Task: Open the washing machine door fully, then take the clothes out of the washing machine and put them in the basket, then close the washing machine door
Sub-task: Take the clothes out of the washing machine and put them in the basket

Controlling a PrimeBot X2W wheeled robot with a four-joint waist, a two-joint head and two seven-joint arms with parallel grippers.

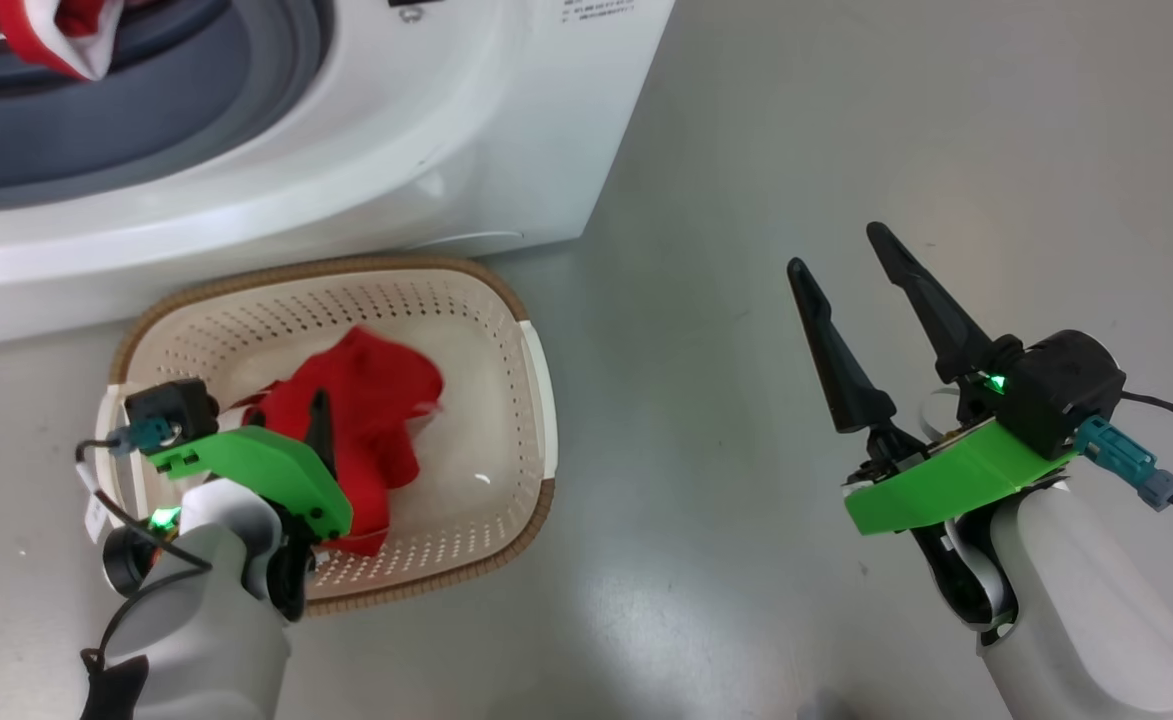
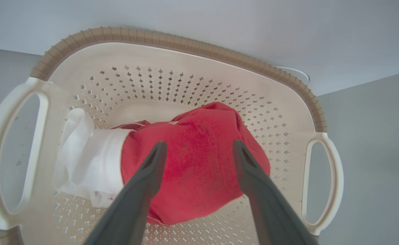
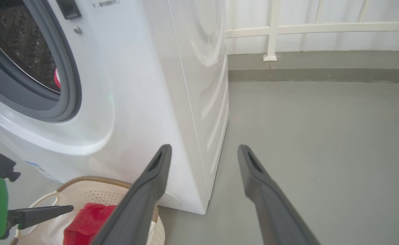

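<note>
Standing on the grey floor [image 1: 746, 150], close against the front of the washing machine [image 1: 396, 130] near its right corner: one basket [image 1: 396, 265], cream, perforated, with a brown woven-look rim.

Contents of basket: one red garment [image 1: 386, 390], crumpled on the bottom, with a white part [image 2: 90, 160] bunched toward one side handle [image 2: 321, 183].

Left gripper [image 2: 199, 144]: poised over the basket, fingers spread wide, nothing clamped. The red garment lies below and between the two tips; whether the tips touch the cloth cannot be told.

Right gripper [image 1: 836, 248]: over bare floor, well to the right of the basket, fingers wide apart and empty, pointing up and slightly left in the head view.

Washing machine: white front-loader, opening uncovered, grey rubber ring [image 1: 96, 140] exposed, perforated steel drum [image 3: 15, 44] visible inside.

Second red piece [image 1: 46, 40]: red cloth with white, at the mouth of the opening by the rubber ring, at the upper left of the head view.

Background, right wrist view: white railing [image 3: 270, 30] above a low grey kerb, beyond the machine's side.
</note>
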